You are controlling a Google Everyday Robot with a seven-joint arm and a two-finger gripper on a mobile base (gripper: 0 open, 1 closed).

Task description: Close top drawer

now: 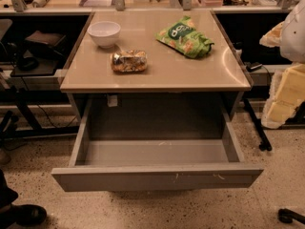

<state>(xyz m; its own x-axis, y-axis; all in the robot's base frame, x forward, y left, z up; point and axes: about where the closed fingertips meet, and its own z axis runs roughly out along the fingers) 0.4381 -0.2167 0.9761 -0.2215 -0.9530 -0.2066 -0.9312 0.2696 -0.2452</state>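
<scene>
The top drawer (157,177) is a wide, shallow grey metal drawer under the tan table (157,73). It is pulled far out towards me. Its inside (155,151) is bare, and its flat front panel has small white scuffs near the right. My white arm comes in at the right edge. The pale yellowish gripper (288,97) hangs there, to the right of the table and well apart from the drawer, above the level of its front.
On the table top are a white bowl (105,33), a shiny snack packet (128,61) and a green chip bag (186,37). Dark shelving (35,51) stands left, a black table leg (255,123) right, and a black shoe (24,214) lies on the speckled floor.
</scene>
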